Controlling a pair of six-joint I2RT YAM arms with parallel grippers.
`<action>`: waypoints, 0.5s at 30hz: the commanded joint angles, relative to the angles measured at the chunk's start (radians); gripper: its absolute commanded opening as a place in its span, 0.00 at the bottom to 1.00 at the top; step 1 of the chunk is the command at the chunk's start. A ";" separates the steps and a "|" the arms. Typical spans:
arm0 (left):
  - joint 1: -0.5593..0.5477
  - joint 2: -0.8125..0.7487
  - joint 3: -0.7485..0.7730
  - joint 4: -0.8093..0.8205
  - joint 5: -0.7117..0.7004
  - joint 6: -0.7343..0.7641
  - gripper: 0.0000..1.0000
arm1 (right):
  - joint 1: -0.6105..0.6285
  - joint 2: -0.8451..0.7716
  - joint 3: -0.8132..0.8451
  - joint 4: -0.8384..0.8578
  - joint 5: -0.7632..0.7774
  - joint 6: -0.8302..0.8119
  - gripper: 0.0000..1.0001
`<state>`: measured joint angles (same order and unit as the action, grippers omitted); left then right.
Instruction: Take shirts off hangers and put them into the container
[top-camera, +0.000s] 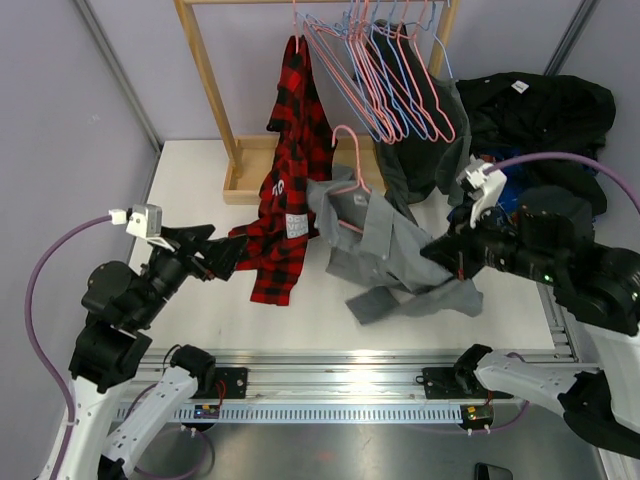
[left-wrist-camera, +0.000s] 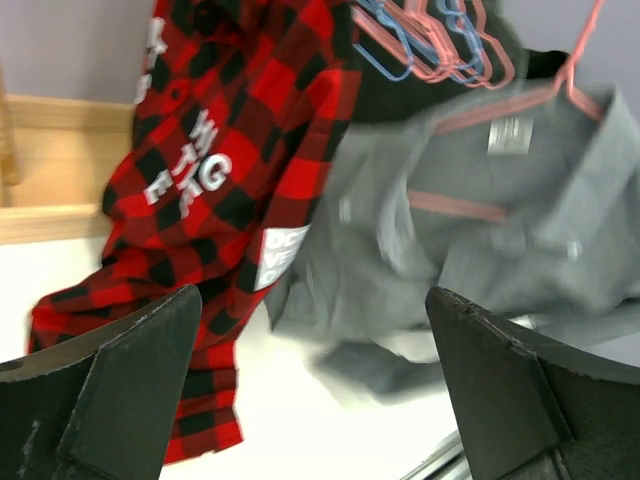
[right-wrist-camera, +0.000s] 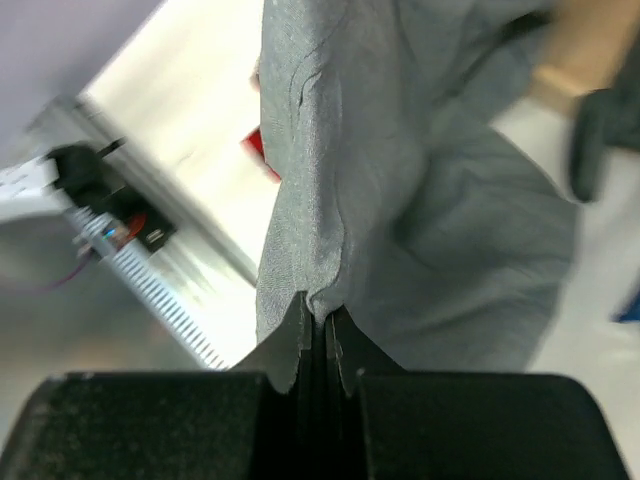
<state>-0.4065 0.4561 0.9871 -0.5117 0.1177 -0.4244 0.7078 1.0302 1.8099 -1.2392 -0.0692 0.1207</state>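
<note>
Top external view, items as they lie.

1. Grey shirt (top-camera: 400, 250): centre of the frame, held up over the white table (top-camera: 200, 200) by the right gripper. Its long axis runs on a diagonal, collar toward the upper left and hem bunched at the lower right. A pink hanger (top-camera: 350, 165) sits in the collar with its hook pointing to the top of the frame, not on the rail.
2. Plaid shirt (top-camera: 290, 180): left of centre, touching the grey shirt. Long axis close to vertical; the top hangs from the wooden rack (top-camera: 215, 100), and the lower part trails onto the table toward the lower left. The left wrist view shows white lettering inside it.
3. Black shirt (top-camera: 540, 110): heaped at the upper right.
4. Bare hangers (top-camera: 390, 80): pink and light blue, bunched on the rail at top centre, hooks up.
5. Left gripper (top-camera: 215, 255): lower left, just beside the plaid hem, pointing right. Jaws spread wide, nothing between them; its own view frames both shirts beyond the fingers (left-wrist-camera: 130, 380).
6. Right gripper (top-camera: 440, 252): right of centre, pointing left. Jaws pressed together on a fold of grey cloth, plain in the right wrist view (right-wrist-camera: 318, 315).
</note>
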 joint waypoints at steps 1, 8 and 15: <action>-0.002 0.030 0.038 0.159 0.118 -0.037 0.99 | 0.002 -0.054 -0.064 -0.014 -0.338 0.013 0.00; -0.002 0.107 -0.051 0.586 0.532 -0.168 0.99 | 0.002 -0.090 -0.230 0.165 -0.616 0.023 0.00; -0.002 0.193 -0.145 1.038 0.795 -0.407 0.99 | 0.002 -0.052 -0.247 0.254 -0.687 0.039 0.00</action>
<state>-0.4038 0.6243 0.8566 0.2176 0.6941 -0.6857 0.7082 0.9848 1.5421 -1.1381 -0.6430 0.1440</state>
